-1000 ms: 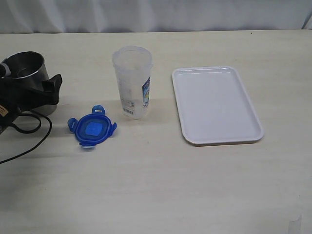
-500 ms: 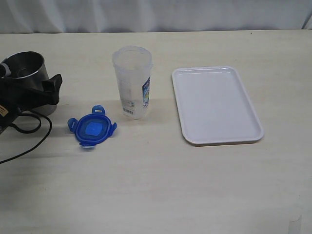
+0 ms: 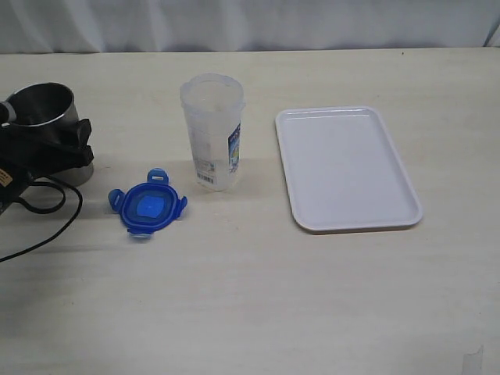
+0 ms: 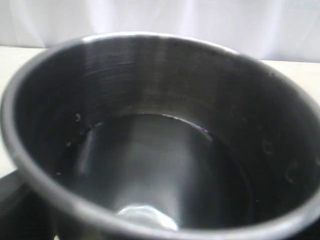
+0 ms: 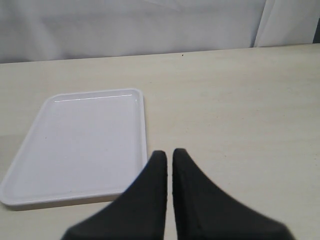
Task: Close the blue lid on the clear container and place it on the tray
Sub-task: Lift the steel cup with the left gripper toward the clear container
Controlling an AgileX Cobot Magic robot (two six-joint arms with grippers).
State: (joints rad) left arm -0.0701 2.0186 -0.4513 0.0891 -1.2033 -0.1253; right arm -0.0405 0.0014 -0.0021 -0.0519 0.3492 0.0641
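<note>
At the left edge of the table (image 3: 234, 312) sits a grey metal cup (image 3: 43, 105); the round blue plastic lid (image 3: 148, 205) lies front-left of the tall clear plastic container (image 3: 212, 133), and the flat white plastic tray (image 3: 348, 168) lies to its right.

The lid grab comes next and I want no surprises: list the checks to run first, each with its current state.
1. Blue lid flat on the table, nothing on it: ok.
2. Clear container upright, mouth open: ok.
3. Tray has room for the container: ok.
4. Left gripper free of the grey metal cup: not ok, closed on it.
5. Right gripper open for a grasp: not ok, shut.
</note>
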